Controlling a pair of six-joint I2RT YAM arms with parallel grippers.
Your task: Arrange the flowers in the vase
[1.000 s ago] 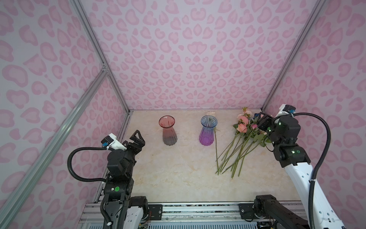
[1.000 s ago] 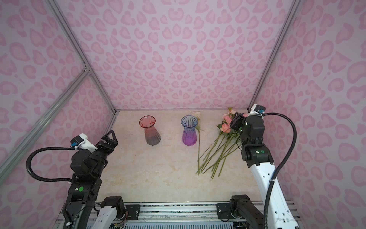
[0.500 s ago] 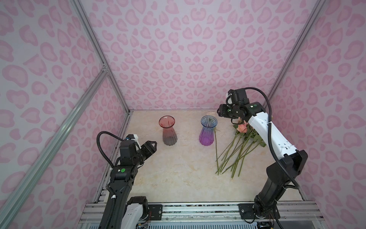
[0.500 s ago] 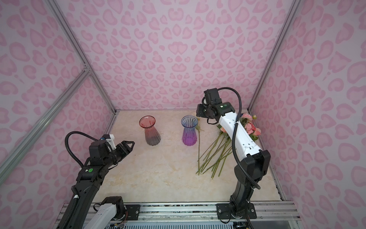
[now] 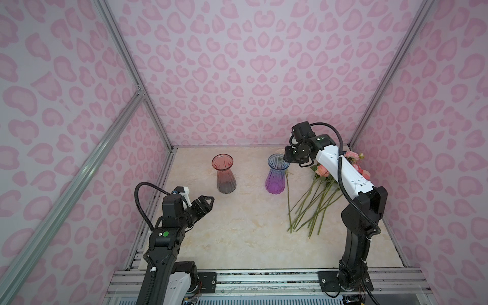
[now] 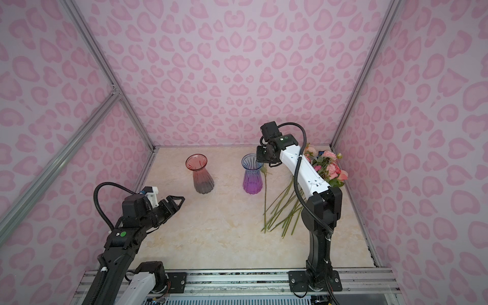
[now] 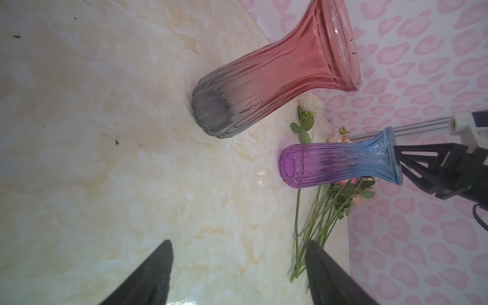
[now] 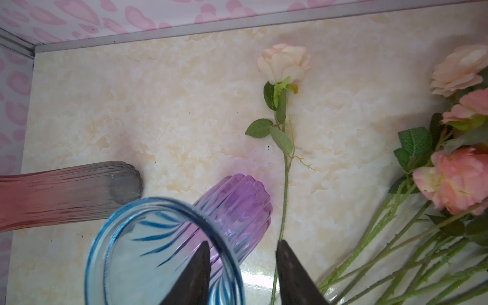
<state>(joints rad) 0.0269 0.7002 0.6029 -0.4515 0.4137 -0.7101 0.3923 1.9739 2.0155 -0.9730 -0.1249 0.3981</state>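
Right gripper (image 8: pixel 241 244) first: a second ago that arm was folded back by the flowers (image 5: pixel 317 203), and it has since swung out over the blue-to-purple vase (image 5: pixel 276 174). Its jaws are drawn in to about half spread, one finger (image 8: pixel 198 269) over the mouth and its partner outside the rim, clamping nothing that I can see. Left gripper (image 5: pixel 204 203) has come forward too, wide and empty, facing the red-to-grey vase (image 5: pixel 224 175) a little ahead of it. I judge I am about to steady or shift a vase; no stem has gone in yet. Under both grippers lies the worktop (image 5: pixel 237 237), cream, marbled, glossy and hard. Both vases are ribbed tinted glass, narrow-waisted with flared mouths, upright and empty. The flowers lie in a loose fan beside my right gripper, on its side away from the vases, with thin green stems and soft pink and peach heads. One cream rose (image 8: pixel 284 63) lies apart, ahead of that gripper, its stem passing close beside the blue vase's base.
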